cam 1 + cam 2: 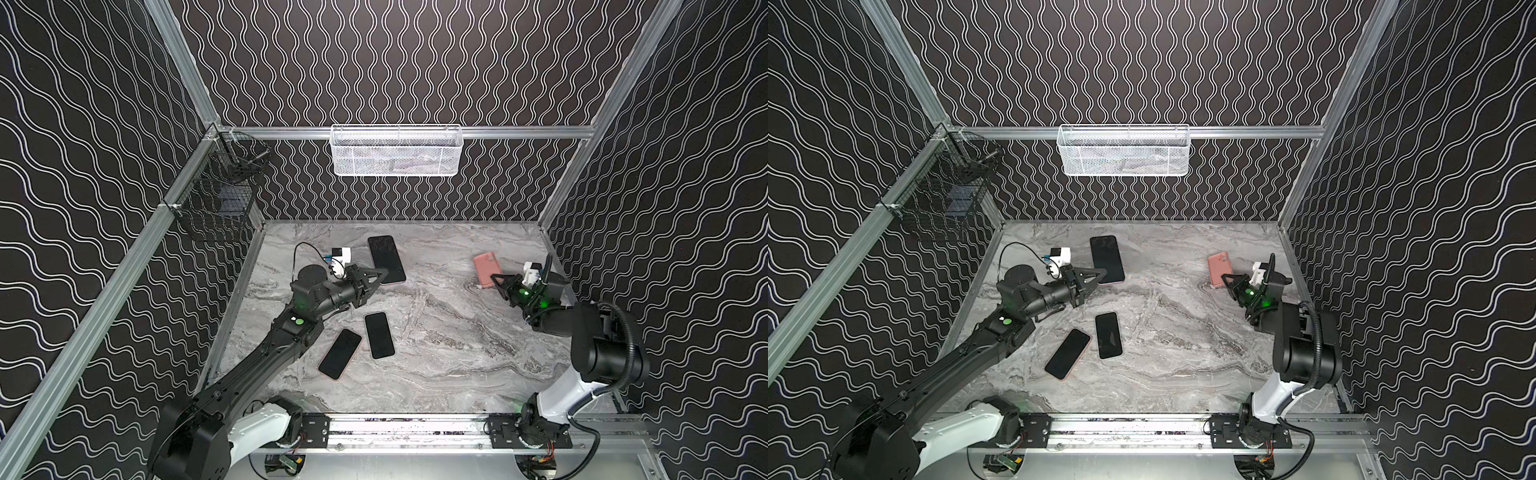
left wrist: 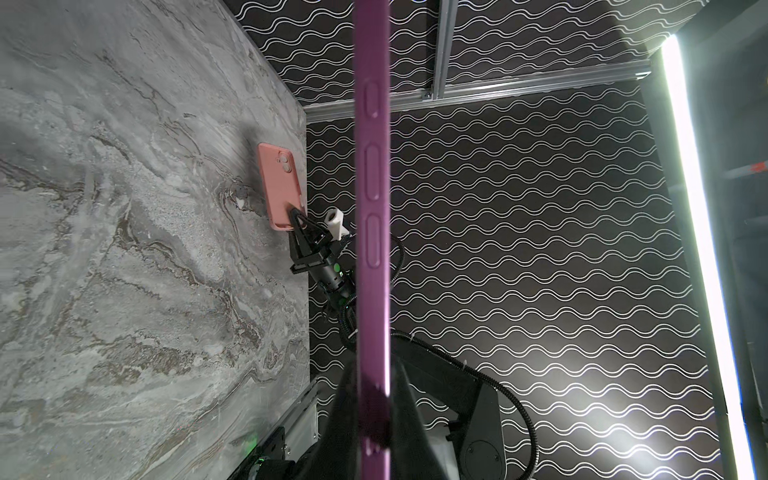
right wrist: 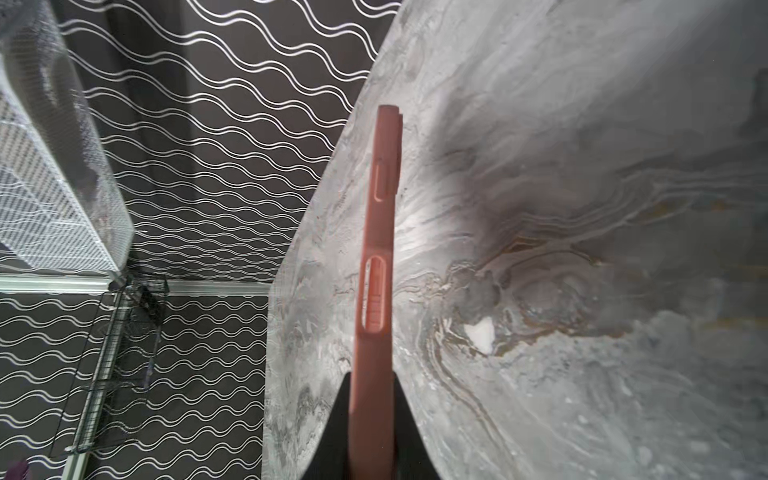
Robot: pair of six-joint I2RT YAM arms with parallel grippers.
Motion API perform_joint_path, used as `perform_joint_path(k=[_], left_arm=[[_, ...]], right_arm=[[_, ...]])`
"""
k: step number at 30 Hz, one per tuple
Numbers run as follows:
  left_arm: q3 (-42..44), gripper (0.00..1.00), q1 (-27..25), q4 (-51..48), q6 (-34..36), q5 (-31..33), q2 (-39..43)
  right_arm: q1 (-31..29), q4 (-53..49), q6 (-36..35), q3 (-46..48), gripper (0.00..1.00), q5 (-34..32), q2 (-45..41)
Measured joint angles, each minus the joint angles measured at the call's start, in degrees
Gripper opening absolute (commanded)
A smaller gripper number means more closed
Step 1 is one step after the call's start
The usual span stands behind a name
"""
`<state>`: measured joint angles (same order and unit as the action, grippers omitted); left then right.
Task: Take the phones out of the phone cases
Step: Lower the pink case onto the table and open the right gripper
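Two items are gripped: purple-cased phone (image 1: 386,255), centre frame, by left gripper (image 1: 384,273); pink phone case (image 1: 486,266), right of centre, by right gripper (image 1: 494,277); extraction judged unfinished.

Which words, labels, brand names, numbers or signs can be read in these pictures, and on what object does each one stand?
None: no text is readable in any view.
The purple case: plain, only button bumps.
The pink case: plain back, no logo visible.
The left loose phone and right loose phone: blank dark screens.
The green sticker: too small to read.
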<state>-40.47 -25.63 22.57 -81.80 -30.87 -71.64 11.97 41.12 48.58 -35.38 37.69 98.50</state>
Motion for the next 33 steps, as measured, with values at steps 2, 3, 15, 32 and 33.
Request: perform_joint_path(k=[2,3,15,32,33], left_arm=[[0.0,0.00,0.1,-0.3,0.5,0.0,0.0],[0.0,0.00,0.1,-0.3,0.7,0.0,0.0],[1.2,0.00,0.1,-0.5,1.2,0.6,0.7],[2.1,0.00,0.1,-2.4,2.1,0.9,1.6],[2.4,0.00,0.2,-2.2,2.0,0.8,1.6]], right_arm=[[0.0,-0.1,-0.2,0.0,0.15,-0.6,0.8],[0.0,-0.1,-0.2,0.0,0.16,-0.9,1.1],[0.0,-2.4,-0.6,-0.9,0.33,-4.5,2.4],[0.0,-14.8,-4.2,-5.2,0.62,-9.8,0.0],[0.0,-15.2,-4.3,-5.2,0.63,-10.0,0.0]])
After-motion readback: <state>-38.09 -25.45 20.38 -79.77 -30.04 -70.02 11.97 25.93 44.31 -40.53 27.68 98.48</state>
